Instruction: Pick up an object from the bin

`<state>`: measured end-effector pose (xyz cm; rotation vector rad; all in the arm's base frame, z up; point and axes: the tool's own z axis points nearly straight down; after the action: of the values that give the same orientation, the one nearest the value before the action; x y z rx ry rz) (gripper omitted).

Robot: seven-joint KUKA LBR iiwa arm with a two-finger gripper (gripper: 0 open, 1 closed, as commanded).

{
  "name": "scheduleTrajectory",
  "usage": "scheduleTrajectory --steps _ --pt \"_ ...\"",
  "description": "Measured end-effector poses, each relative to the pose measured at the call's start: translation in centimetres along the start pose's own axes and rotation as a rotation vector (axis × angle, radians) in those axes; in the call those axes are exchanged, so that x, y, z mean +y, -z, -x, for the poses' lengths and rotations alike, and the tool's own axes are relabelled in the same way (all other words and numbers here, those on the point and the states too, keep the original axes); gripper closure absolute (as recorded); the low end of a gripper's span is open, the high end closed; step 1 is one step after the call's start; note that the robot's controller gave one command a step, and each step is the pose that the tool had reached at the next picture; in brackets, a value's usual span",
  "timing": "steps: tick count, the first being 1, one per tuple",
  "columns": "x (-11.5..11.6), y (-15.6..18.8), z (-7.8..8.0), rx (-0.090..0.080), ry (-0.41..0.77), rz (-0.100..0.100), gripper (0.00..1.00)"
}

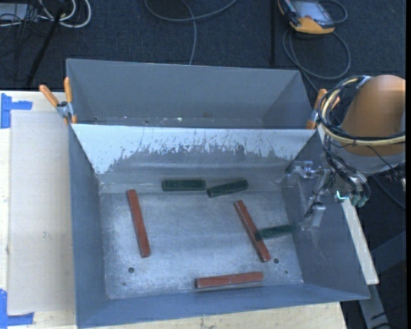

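Gripper [314, 212] is seen beside the bin's right wall [323, 256]; whether it is apart or together cannot be told. Short green bar [274, 232] lies nearest, touching a red bar [252, 230]. The wall could be struck, or the red bar dragged.

You have nothing to read here. No lettering, label, brand, number or sign is legible on the grey bin [192, 101], nor on anything lying in it or around it.
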<state>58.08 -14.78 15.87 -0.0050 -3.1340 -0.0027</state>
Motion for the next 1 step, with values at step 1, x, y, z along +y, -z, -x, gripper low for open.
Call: scheduleTrajectory --steps 1 --pt "-0.41 -9.42 -3.30 0.002 0.006 0.001 0.00"
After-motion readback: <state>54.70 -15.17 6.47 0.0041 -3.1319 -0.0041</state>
